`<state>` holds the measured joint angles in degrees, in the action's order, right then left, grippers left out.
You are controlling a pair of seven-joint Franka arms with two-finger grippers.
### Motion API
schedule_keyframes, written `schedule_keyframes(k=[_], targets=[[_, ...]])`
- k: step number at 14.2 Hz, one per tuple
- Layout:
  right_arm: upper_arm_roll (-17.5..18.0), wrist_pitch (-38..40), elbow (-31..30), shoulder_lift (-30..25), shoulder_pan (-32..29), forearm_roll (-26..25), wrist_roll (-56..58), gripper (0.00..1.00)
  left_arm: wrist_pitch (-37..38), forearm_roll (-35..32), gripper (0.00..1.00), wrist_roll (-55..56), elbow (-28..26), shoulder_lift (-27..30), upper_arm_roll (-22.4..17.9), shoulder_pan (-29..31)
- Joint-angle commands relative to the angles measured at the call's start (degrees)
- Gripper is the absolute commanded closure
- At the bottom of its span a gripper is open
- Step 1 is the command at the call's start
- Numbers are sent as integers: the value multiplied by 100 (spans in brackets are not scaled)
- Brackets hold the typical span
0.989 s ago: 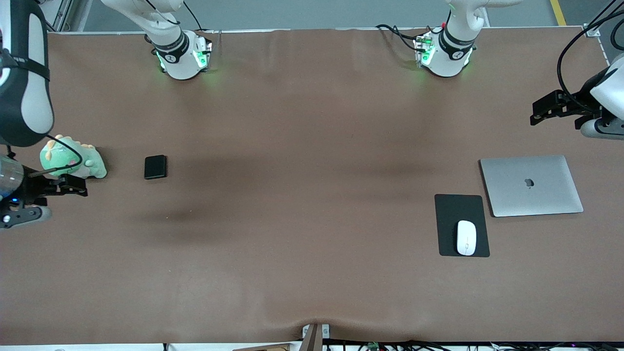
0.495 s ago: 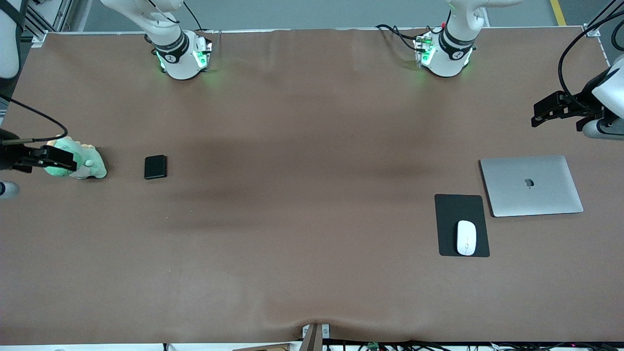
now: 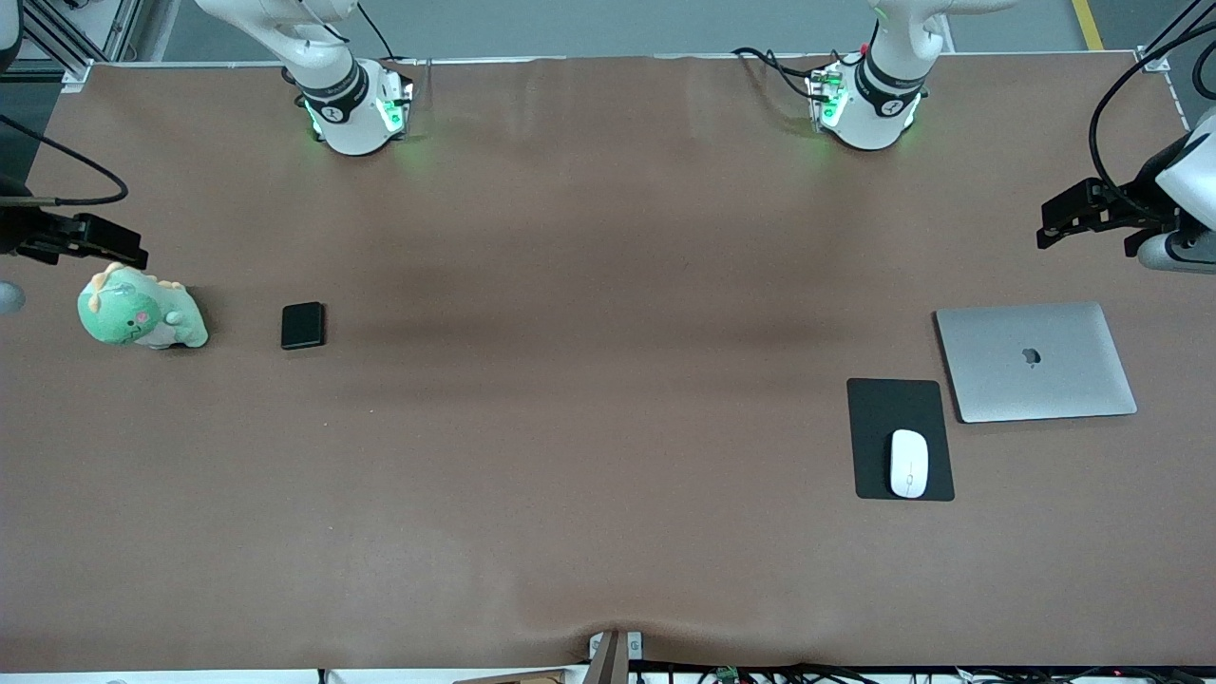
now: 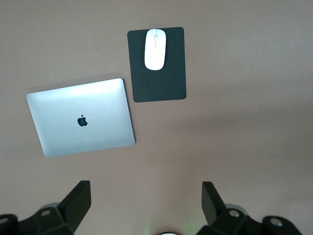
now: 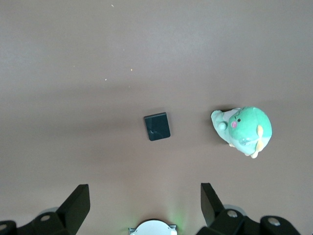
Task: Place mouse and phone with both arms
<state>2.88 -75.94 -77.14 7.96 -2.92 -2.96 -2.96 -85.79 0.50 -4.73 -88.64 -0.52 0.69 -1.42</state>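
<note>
The white mouse [image 3: 908, 463] lies on a matte black pad [image 3: 883, 413] toward the left arm's end of the table. It also shows in the left wrist view [image 4: 155, 42]. The glossy black phone [image 3: 303, 326] lies flat on the table toward the right arm's end, and shows in the right wrist view [image 5: 157, 126]. My left gripper [image 3: 1053, 220] hangs open and empty, high over the table's edge at the left arm's end [image 4: 145, 196]. My right gripper [image 3: 128, 249] hangs open and empty, high over the table's edge at the right arm's end [image 5: 145, 196].
A closed silver laptop [image 3: 1035, 361] lies beside the pad, toward the left arm's end. A green plush dinosaur [image 3: 141, 318] sits beside the phone, toward the right arm's end. The brown table cover [image 3: 589, 380] stretches between the two groups.
My right gripper has moved from over the plush dinosaur toward the robots' side and outward, uncovering the plush. The left gripper has hardly moved. The mouse and the phone have stayed still.
</note>
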Motion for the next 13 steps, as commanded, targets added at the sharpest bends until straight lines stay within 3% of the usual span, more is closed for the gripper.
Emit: schedule_keyframes(k=[1, 3, 8, 10, 13], targets=[[-42, -412, -1002, -645, -33, 269, -422, 0, -104, -120, 0, -143, 4, 8, -17, 10], [-16, -405, -1137, -769, -15, 358, -1343, 0, -113, -147, 0, -143, -4, 8, -16, 10], [-139, -273, -1163, -769, 55, 375, -1444, 0, -113, -147, 0, -134, -5, 17, -8, 1], [-148, -229, -1154, -787, 108, 376, -1096, 0, -104, -147, 0, -125, 4, 17, 1, 1], [-464, -237, -1163, -822, 177, 410, -214, 0, -104, -147, 0, -125, 13, 17, 1, -16]])
